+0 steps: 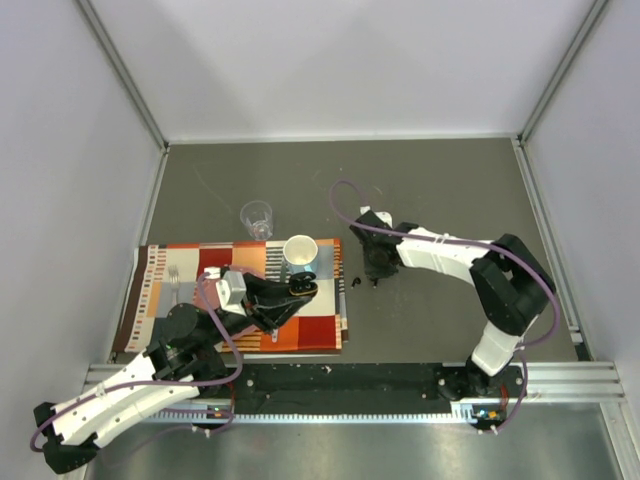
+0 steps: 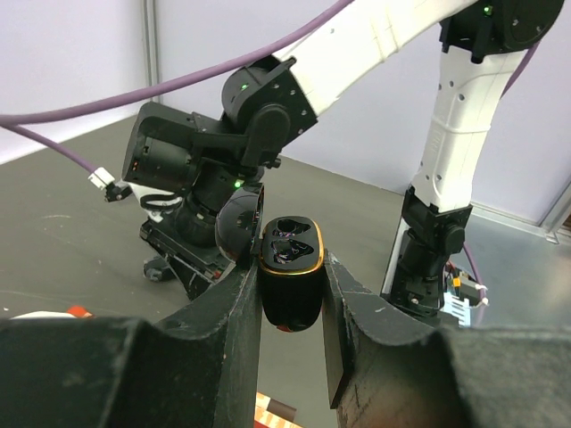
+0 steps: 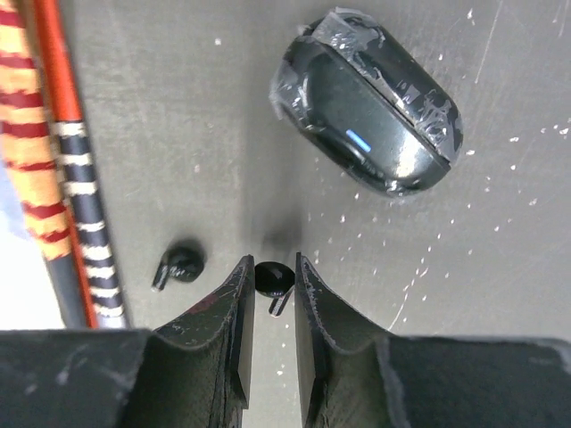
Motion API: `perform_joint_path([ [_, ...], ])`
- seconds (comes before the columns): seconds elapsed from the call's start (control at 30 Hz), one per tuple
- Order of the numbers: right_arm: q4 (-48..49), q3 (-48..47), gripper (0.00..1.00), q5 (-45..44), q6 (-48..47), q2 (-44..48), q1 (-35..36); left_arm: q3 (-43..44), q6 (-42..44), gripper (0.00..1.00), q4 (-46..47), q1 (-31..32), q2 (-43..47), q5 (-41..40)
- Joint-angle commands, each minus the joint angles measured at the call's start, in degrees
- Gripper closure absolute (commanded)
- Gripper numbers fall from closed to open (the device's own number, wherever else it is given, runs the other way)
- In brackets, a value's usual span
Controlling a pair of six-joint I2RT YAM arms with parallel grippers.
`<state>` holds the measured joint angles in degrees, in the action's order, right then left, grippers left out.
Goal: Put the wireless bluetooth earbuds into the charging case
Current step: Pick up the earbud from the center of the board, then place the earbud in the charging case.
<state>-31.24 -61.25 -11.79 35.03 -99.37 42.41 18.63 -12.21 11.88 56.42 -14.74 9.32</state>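
My left gripper is shut on an open black charging case with a gold rim and holds it up above the placemat. Its two moulded wells face up and its lid hangs back to the left. In the top view this gripper hovers just below the white mug. My right gripper points down at the grey table, its fingers pressed to both sides of one tiny black earbud that is being lifted just off the surface. A second earbud lies just left of the fingers.
A closed black oval case wrapped in clear tape lies beyond the right gripper. The striped orange placemat carries a white mug and a fork. A clear glass stands behind it. The placemat's edge runs close to the left of the earbuds.
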Motion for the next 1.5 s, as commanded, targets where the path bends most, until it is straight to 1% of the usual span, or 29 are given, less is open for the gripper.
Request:
perform_joint_path([
  [0.0,2.33,-0.01,1.00,-4.20,0.21,8.91,2.67,0.62,-0.80,1.00,3.06,0.18,0.15,-1.32],
  [0.1,3.38,1.74,1.00,-7.71,1.62,13.14,4.51,0.53,-1.15,1.00,3.41,0.18,-0.20,-1.76],
  [0.17,4.61,2.89,1.00,-11.05,2.24,17.62,5.57,0.44,-1.68,1.00,3.68,0.18,-0.29,-2.11],
  [0.2,4.87,4.11,1.00,-12.54,3.11,19.11,7.14,0.44,-1.94,1.00,3.68,0.18,-0.46,-2.55],
  [0.23,5.31,4.73,1.00,-16.21,3.47,22.17,8.03,0.44,-2.20,1.00,3.68,0.18,-0.29,-3.42],
  [0.3,6.45,6.75,1.00,-20.09,4.87,25.18,11.09,0.35,-2.64,1.00,3.68,0.18,-0.20,-4.39],
  [0.33,7.07,7.37,1.00,-23.85,5.05,26.85,12.24,0.35,-2.82,1.00,3.59,0.18,-0.20,-4.84],
  [0.4,8.82,8.95,1.00,-27.56,5.58,31.42,14.35,0.26,-3.08,1.00,3.59,0.18,-0.11,-5.80],
  [0.43,9.35,9.39,1.00,-30.89,5.67,32.83,16.37,0.26,-3.17,1.00,3.59,0.18,-0.20,-6.15],
  [0.47,10.06,9.75,1.00,-32.23,5.67,35.54,17.08,0.26,-3.35,1.00,3.68,0.18,-0.11,-6.42],
  [0.57,12.96,10.98,1.00,-35.75,4.88,39.76,19.98,0.09,-3.70,1.00,4.20,0.18,-0.37,-6.60],
  [0.7,17.26,11.51,1.00,-38.74,0.76,43.02,23.41,0.17,-3.96,1.00,4.64,0.18,-1.16,-6.60],
  [0.83,21.92,11.42,1.00,-42.86,-2.76,44.61,27.89,0.18,-4.14,1.00,5.17,0.18,-2.39,-5.98],
  [0.87,24.45,11.42,1.00,-43.66,-3.55,44.88,30.07,0.18,-4.14,1.00,5.43,0.18,-2.66,-5.90],
  [1.0,30.80,11.33,1.00,-47.00,-8.91,45.06,34.57,0.44,-4.14,1.00,5.61,0.18,-3.97,-5.89],
  [1.03,33.07,11.42,1.00,-47.96,-9.71,44.97,35.80,0.44,-4.14,1.00,5.70,0.18,-4.15,-5.89],
  [1.07,38.05,11.86,1.00,-48.84,-13.19,44.97,36.85,0.53,-4.14,1.00,5.70,0.18,-4.33,-5.89],
  [1.13,43.17,12.56,1.00,-51.04,-17.42,44.62,39.93,0.61,-4.05,1.00,5.70,0.18,-4.50,-5.98],
  [1.17,46.16,12.91,1.00,-51.31,-21.28,44.01,40.72,0.62,-4.05,1.00,5.79,0.18,-4.59,-6.16],
  [1.2,50.19,13.09,1.00,-51.57,-22.79,43.83,42.38,0.62,-3.97,1.00,5.79,0.18,-4.59,-6.42],
  [1.27,54.52,13.44,1.00,-51.32,-26.91,42.87,43.80,0.62,-3.79,1.00,5.79,0.18,-4.68,-6.42],
  [1.3,58.28,13.62,1.00,-50.36,-28.16,42.60,44.42,0.62,-3.61,1.00,5.79,0.18,-4.77,-6.33],
  [1.4,62.78,13.18,1.00,-47.20,-32.56,41.02,46.62,0.79,-3.35,1.00,5.61,0.18,-4.94,-6.16],
  [1.47,61.75,11.96,1.00,-45.00,-31.70,40.49,47.23,0.79,-3.18,1.00,5.61,0.18,-5.12,-5.81],
])
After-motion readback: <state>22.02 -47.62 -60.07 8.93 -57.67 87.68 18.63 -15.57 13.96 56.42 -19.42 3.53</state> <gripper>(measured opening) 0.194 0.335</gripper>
